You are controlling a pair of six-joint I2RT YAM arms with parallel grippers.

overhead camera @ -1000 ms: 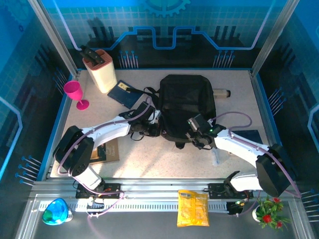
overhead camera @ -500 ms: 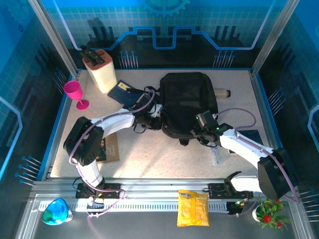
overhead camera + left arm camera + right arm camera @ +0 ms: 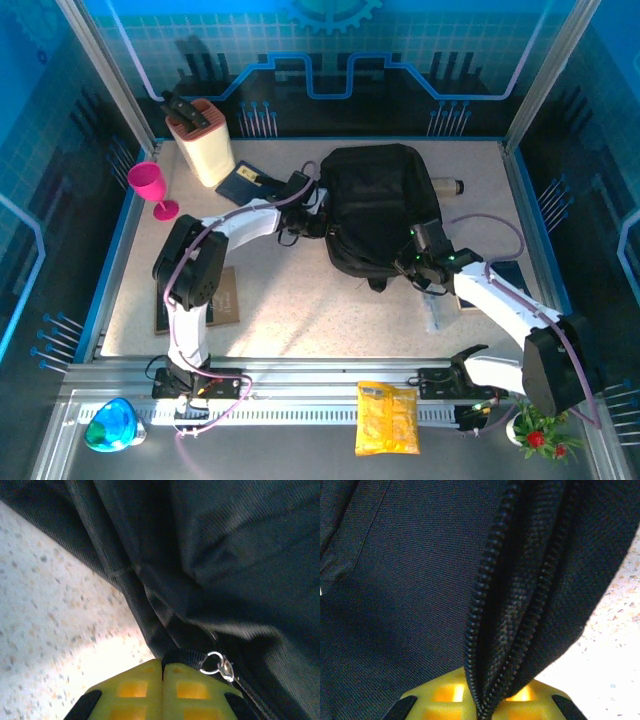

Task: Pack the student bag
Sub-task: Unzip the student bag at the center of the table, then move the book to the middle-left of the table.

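table [image 3: 300, 320]: pale and speckled, under both grippers; in the left wrist view it lies bare to the left of the fingertips.
student bag [image 3: 375, 205]: black, flat on the table between the two grippers; its left edge meets the left gripper and its near right corner meets the right gripper.
left gripper [image 3: 162, 672]: yellow jaws pressed together with no gap, tips against the bag's side seam.
right gripper [image 3: 487, 700]: jaws pinching a fold of the bag.
zipper edge [image 3: 490, 605]: black teeth rising from between the right fingertips.
pull tab [image 3: 185, 656]: black webbing touching the left fingertips; possibly nipped between them, I cannot tell.
metal ring [image 3: 216, 662]: on the tab, just right of the left fingertips.
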